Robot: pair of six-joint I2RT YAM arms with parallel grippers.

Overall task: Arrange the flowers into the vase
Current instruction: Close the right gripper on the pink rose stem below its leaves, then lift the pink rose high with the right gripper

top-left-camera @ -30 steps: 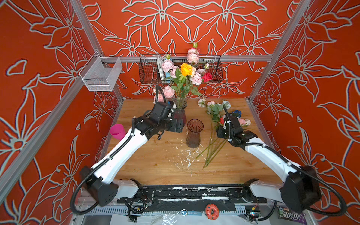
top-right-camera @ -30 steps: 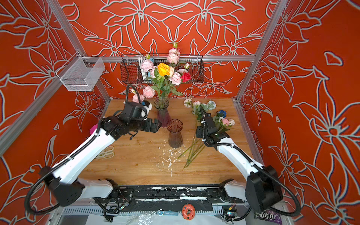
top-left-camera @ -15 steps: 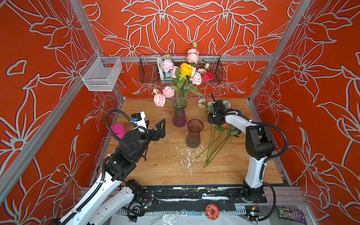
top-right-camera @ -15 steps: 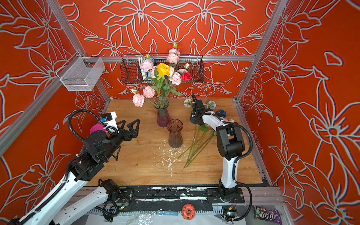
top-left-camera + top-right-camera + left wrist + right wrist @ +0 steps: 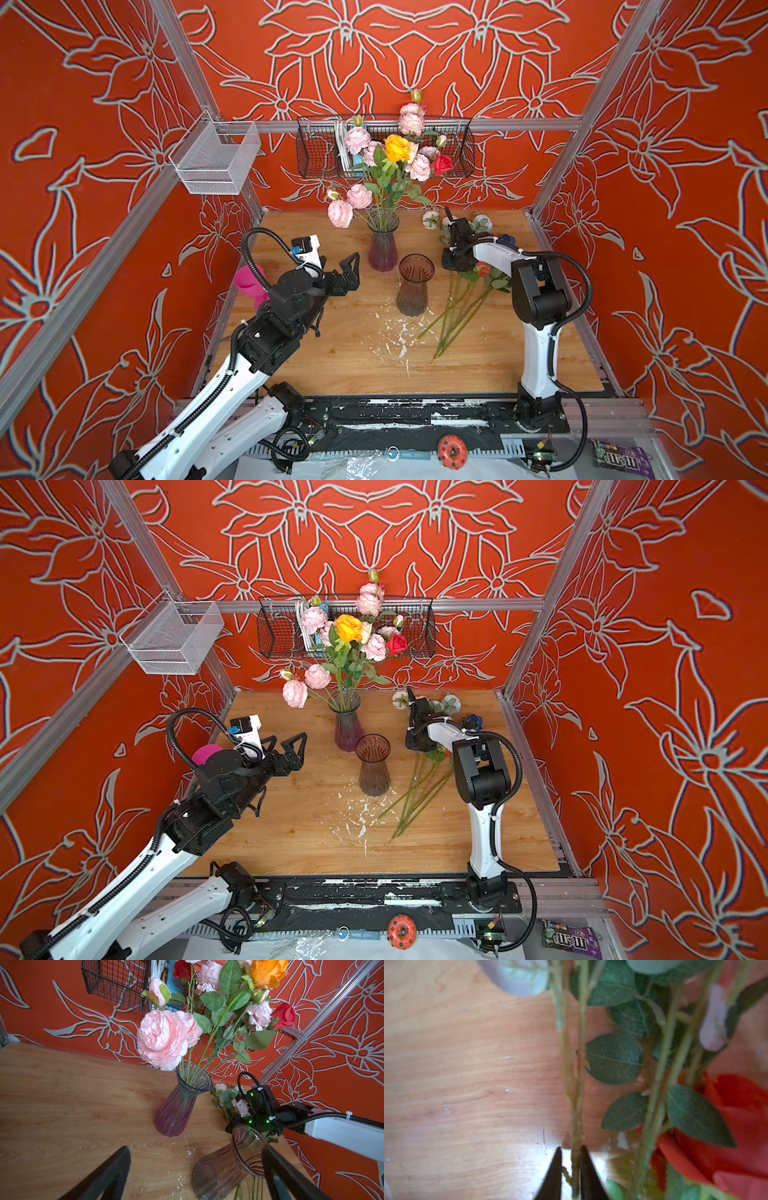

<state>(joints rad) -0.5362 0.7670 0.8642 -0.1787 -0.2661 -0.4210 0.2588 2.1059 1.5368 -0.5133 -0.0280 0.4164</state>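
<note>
Orange floral walls (image 5: 415, 50) box you in; your wooden table (image 5: 332, 357) is flecked white. Flowers (image 5: 395, 166) fill the purple vase (image 5: 382, 253); others lie right of it. Your left gripper (image 5: 287, 741) gapes; your right gripper (image 5: 571, 1153) pinches one stem (image 5: 577, 1105).

Left arm (image 5: 232, 386): stretched from the 7 o'clock corner toward 1 o'clock.
Left gripper (image 5: 283, 746): jaws spread wide, empty, held in the air.
Right arm (image 5: 536, 353): upright at 5 o'clock, forearm folded toward 10 o'clock.
Right gripper (image 5: 570, 1148): pointing down, jaws pinched on a flower stem (image 5: 577, 1095).
</note>
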